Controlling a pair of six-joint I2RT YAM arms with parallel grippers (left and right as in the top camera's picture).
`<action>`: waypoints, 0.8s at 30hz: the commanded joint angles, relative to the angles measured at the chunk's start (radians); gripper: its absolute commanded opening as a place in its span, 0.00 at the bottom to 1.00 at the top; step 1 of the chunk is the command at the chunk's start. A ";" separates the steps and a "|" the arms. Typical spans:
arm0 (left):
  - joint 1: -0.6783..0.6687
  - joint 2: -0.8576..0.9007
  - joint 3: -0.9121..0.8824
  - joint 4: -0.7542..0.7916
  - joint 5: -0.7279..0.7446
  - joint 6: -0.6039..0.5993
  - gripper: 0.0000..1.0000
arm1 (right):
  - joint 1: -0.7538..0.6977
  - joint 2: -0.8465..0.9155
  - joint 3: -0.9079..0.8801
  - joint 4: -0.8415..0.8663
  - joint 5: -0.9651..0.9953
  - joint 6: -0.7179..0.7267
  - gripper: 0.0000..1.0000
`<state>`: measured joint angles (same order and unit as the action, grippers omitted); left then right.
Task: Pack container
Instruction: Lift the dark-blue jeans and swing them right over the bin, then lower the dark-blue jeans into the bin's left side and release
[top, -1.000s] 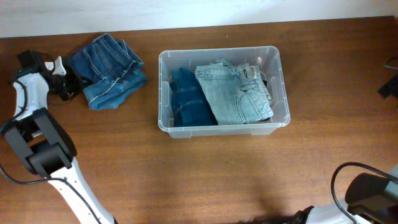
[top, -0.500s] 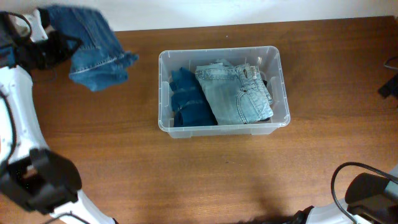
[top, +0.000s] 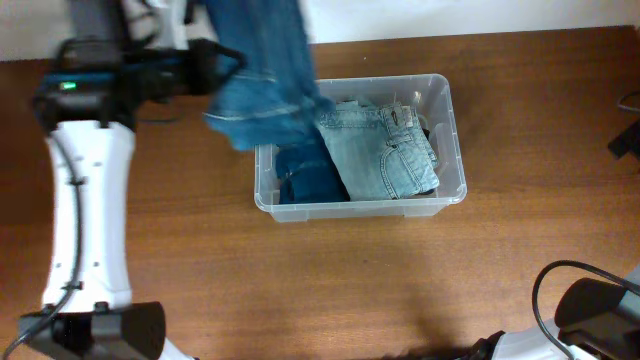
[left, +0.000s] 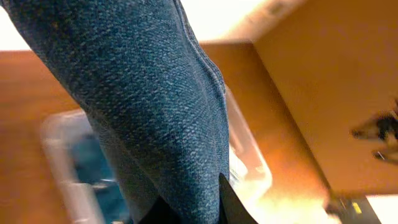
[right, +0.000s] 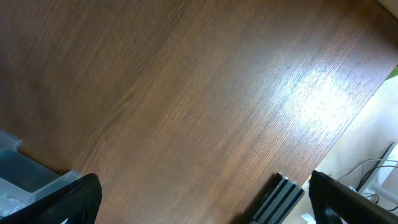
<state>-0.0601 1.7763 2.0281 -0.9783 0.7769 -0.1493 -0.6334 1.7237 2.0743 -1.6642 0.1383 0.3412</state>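
Note:
The clear plastic container (top: 360, 207) stands mid-table, with folded dark blue jeans (top: 300, 172) at its left end and light blue jeans (top: 385, 150) beside them. My left gripper (top: 222, 62) is raised at the back left, shut on a pair of mid-blue jeans (top: 265, 85) that hang over the container's left rim. In the left wrist view this denim (left: 155, 106) fills much of the frame, pinched between my fingers (left: 231, 204); the container (left: 252, 171) is a blur below. My right gripper (right: 208, 205) stands open over bare table, holding nothing.
The wooden table (top: 330, 290) spreads all round the container. A corner of the container (right: 25, 177) shows at the right wrist view's lower left. An aluminium rail (right: 283, 199) and cables lie past the table edge. A white wall runs along the back.
My left arm has lifted the mid-blue jeans off the far-left table and swung them right, up over the container's left end. The right gripper has not moved.

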 joint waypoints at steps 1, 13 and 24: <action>-0.101 -0.042 0.015 0.019 0.072 0.023 0.01 | -0.002 0.004 -0.003 0.003 0.005 0.012 0.98; -0.377 0.026 0.015 0.097 -0.093 -0.105 0.01 | -0.002 0.004 -0.003 0.003 0.005 0.012 0.99; -0.481 0.145 0.015 0.134 -0.254 -0.328 0.01 | -0.002 0.004 -0.003 0.003 0.005 0.012 0.99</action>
<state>-0.5385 1.9266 2.0266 -0.8703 0.5625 -0.4023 -0.6334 1.7237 2.0743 -1.6642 0.1379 0.3408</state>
